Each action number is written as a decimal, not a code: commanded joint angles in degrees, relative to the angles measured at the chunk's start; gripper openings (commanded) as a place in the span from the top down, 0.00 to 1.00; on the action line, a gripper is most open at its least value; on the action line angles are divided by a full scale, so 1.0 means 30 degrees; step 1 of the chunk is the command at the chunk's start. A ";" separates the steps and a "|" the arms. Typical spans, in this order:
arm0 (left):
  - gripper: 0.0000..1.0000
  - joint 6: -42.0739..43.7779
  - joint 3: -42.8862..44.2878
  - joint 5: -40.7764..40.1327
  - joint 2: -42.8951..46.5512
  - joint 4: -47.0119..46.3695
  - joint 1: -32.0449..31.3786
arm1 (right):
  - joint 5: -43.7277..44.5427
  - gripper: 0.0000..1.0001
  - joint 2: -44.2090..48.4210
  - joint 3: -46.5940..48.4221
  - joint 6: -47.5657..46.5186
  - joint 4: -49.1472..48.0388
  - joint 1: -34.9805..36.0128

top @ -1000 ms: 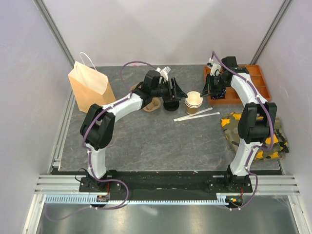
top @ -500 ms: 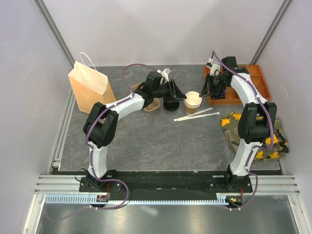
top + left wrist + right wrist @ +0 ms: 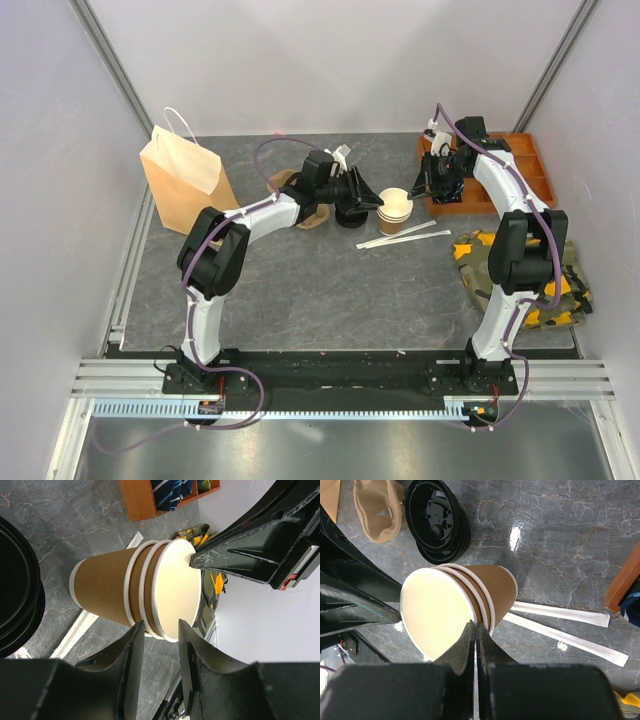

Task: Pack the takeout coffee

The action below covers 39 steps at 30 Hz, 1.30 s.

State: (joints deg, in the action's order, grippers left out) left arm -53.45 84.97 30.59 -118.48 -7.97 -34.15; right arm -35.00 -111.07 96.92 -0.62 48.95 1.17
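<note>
A stack of three tan paper cups (image 3: 397,211) with white insides stands mid-table; it also shows in the left wrist view (image 3: 112,590) and the right wrist view (image 3: 445,610). A stack of black lids (image 3: 352,211) lies just left of it, also seen in the right wrist view (image 3: 437,522). My left gripper (image 3: 160,635) is partly open, its jaws straddling the upper cups' rims on the left side. My right gripper (image 3: 475,630) is shut on the top cup's rim on the opposite side.
Brown pulp carrier (image 3: 310,214) lies left of the lids. Tan paper bag (image 3: 182,182) stands at far left. Orange tray (image 3: 517,146) is at back right. Two wrapped straws (image 3: 405,237) lie in front of the cups. A camouflage cloth (image 3: 520,270) lies at right.
My left gripper has moved down to the cup stack. The right arm and the cups have not moved.
</note>
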 commanded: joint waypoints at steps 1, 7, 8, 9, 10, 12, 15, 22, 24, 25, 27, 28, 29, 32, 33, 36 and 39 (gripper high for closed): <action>0.60 -0.0961 0.0535 0.0524 -0.0147 -0.1503 -0.0013 | -0.0813 1.00 0.0635 0.0007 0.0178 -0.0379 0.0020; 0.60 -0.1578 -0.0110 0.1228 0.0614 -0.2237 0.0105 | -0.0139 1.00 0.0723 -0.0081 0.0090 -0.0408 -0.0009; 0.60 -0.1432 -0.0081 0.1230 0.0673 -0.2237 0.0105 | -0.0255 1.00 0.0723 -0.0082 0.0090 -0.0408 -0.0009; 0.59 -0.1373 -0.0081 0.1259 0.0760 -0.2237 0.0105 | -0.0314 1.00 0.0694 -0.0111 0.0177 -0.0437 0.0020; 0.59 -0.1372 -0.0052 0.1230 0.0732 -0.2237 0.0105 | -0.0372 1.00 0.0694 -0.0082 0.0178 -0.0466 -0.0009; 0.59 -0.1431 -0.0022 0.1259 0.0557 -0.2237 0.0105 | -0.0549 1.00 0.0694 -0.0111 0.0178 -0.0496 -0.0009; 0.60 -0.1665 -0.0022 0.1259 0.0381 -0.2383 0.0075 | -0.0520 1.00 0.0752 -0.0111 0.0178 -0.0525 -0.0009; 0.58 0.2446 -0.0433 0.0440 0.2715 -0.0806 0.0309 | 0.0652 1.00 0.0869 -0.0315 0.2339 -0.0992 -0.0302; 0.57 0.4884 -0.0228 0.0032 0.3599 0.0978 0.0339 | 0.0740 1.00 0.1190 -0.0694 0.3133 -0.1082 -0.0302; 0.57 0.8000 0.0005 -0.0349 0.4125 0.1624 0.0252 | 0.0624 1.00 0.1308 -0.0900 0.3543 -0.1111 -0.0273; 0.54 1.1617 -0.0080 -0.1925 0.5444 0.3266 -0.0595 | 0.0536 1.00 0.1776 -0.1484 0.4979 -0.1053 -0.0302; 0.50 1.5203 -0.0458 -0.2486 0.5855 0.3503 -0.1005 | 0.0825 1.00 0.1894 -0.1575 0.5447 -0.0792 -0.0273; 0.46 1.6834 -0.0810 -0.2752 0.6729 0.3389 -0.1734 | 0.0944 1.00 0.2069 -0.1576 0.6148 -0.0557 -0.0302; 0.35 2.4249 -0.4057 -0.2930 0.8607 0.1198 -0.3550 | 0.2232 1.00 0.2595 -0.1546 0.7292 0.0061 -0.0273; 0.33 2.5828 -0.4703 -0.2844 0.8816 0.0002 -0.3993 | 0.2466 1.00 0.2830 -0.1953 0.7674 -0.0113 -0.0302; 0.33 3.0842 -0.7166 -0.3342 0.8994 -0.3599 -0.5401 | 0.3112 1.00 0.3826 -0.3501 0.9720 -0.1575 -0.0302; 0.36 3.4276 -0.8487 -0.3225 0.7829 -0.6506 -0.5989 | 0.3873 1.00 0.4676 -0.4967 1.1537 -0.3129 -0.0302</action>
State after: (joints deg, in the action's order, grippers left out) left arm 24.12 64.75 22.92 -90.24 -13.85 -50.98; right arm -27.33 -101.80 86.76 23.33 45.67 0.49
